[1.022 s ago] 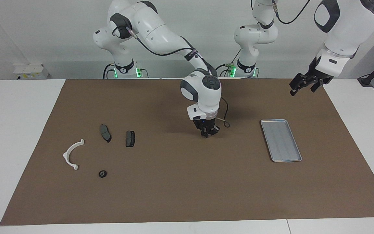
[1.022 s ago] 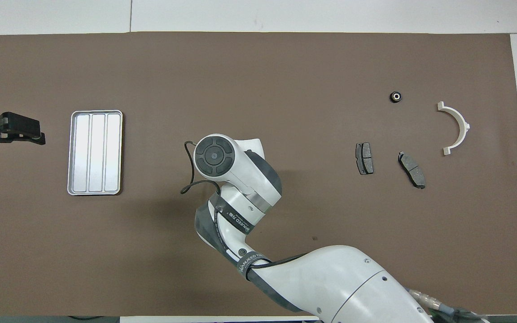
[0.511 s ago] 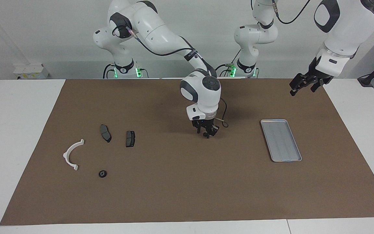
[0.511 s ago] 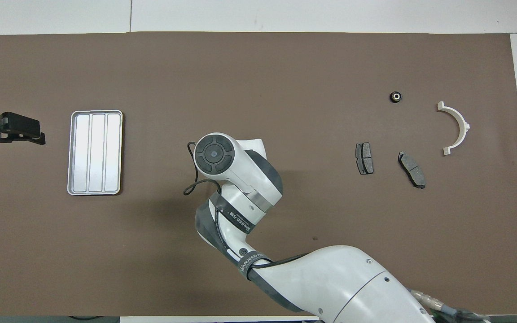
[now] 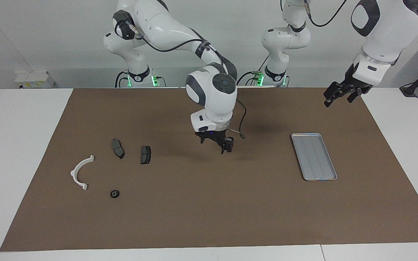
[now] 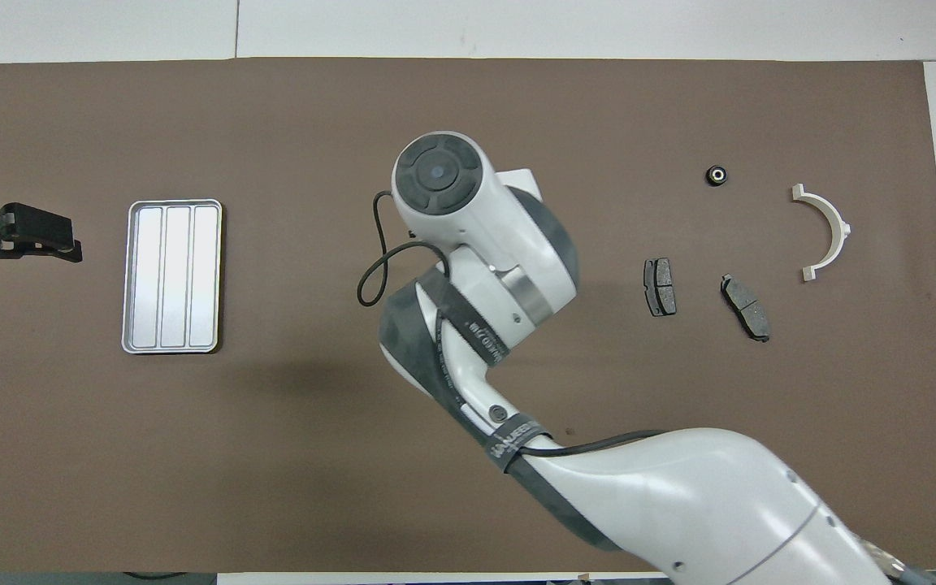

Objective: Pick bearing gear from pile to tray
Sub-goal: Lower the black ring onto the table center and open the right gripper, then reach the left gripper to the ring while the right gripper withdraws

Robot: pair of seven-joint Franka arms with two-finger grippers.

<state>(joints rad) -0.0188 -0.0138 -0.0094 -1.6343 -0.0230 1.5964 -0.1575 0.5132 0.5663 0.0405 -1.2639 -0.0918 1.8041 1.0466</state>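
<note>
Right arm raised over mid-mat, parts and tray untouched.

In the overhead view the right arm filled the lower centre and hid its own tool; only the facing view showed the right gripper (image 5: 224,145) hanging above bare brown mat (image 5: 209,210), and its fingers were parted wide. At mid-frame left in the overhead view the tray (image 6: 133,276) lay with nothing in it, and the left gripper (image 6: 62,242) waited at the left edge, its state unclear. Right of centre sat two brake pads (image 6: 660,286), then the white bracket (image 6: 832,231). Highest, at upper right, lay the small black bearing gear (image 6: 716,175), apart from both tools.
</note>
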